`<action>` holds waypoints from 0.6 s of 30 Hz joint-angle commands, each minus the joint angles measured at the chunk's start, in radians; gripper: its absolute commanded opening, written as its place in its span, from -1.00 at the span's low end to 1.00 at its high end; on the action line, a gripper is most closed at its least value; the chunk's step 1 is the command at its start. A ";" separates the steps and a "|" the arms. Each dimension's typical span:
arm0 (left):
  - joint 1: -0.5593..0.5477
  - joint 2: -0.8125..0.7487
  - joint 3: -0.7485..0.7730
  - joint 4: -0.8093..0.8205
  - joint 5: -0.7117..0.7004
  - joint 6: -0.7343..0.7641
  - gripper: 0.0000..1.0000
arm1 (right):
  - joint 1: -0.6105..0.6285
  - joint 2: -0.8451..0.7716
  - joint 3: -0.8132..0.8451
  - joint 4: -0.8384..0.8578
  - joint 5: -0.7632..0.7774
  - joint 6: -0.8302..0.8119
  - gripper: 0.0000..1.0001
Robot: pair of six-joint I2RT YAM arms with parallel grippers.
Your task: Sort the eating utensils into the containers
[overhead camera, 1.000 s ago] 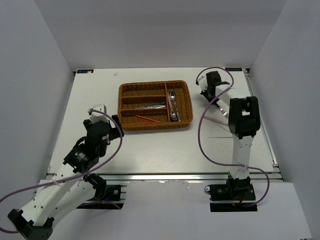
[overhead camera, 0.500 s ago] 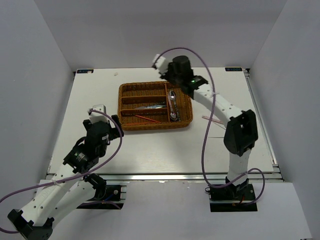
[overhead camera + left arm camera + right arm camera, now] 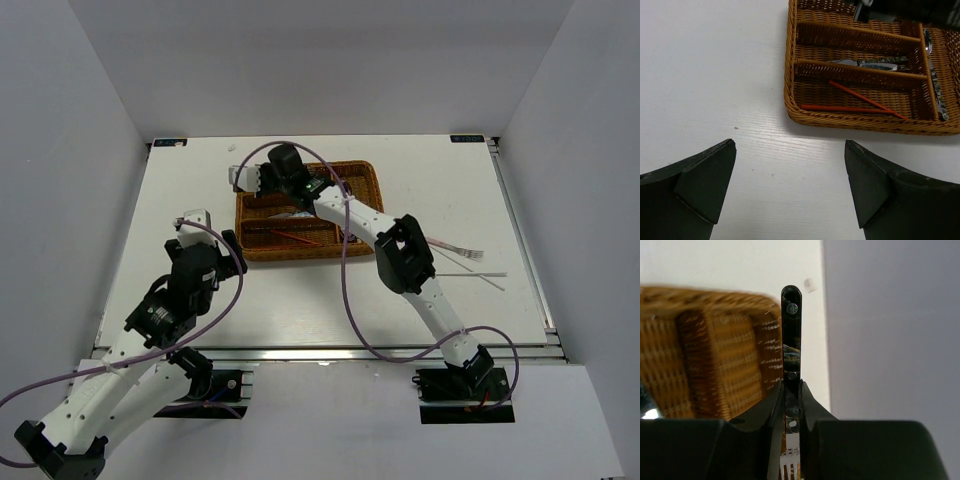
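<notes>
Right arm (image 3: 350,210) crosses over tray (image 3: 789,85); table (image 3: 190,190) left of it seems passable.

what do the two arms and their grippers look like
The left arm and right arm both have white links, black joint housings and black bases. A purple cable loops along each. The gripper fingers are black and wedge-shaped.
</notes>
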 commanded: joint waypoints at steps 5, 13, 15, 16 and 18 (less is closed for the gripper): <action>-0.005 -0.016 -0.009 0.017 0.020 0.015 0.96 | -0.048 0.031 -0.036 0.173 0.007 -0.126 -1.00; -0.005 -0.014 -0.009 0.018 0.033 0.019 0.96 | -0.066 0.029 -0.078 0.147 0.007 -0.097 -0.69; -0.005 -0.016 -0.009 0.018 0.031 0.019 0.96 | -0.066 0.009 -0.095 0.150 0.008 -0.088 -0.47; -0.005 -0.017 -0.007 0.018 0.030 0.019 0.96 | -0.066 0.002 -0.104 0.150 0.008 -0.085 -0.30; -0.005 -0.023 -0.010 0.018 0.030 0.018 0.96 | -0.063 -0.020 -0.130 0.150 0.007 -0.085 -0.21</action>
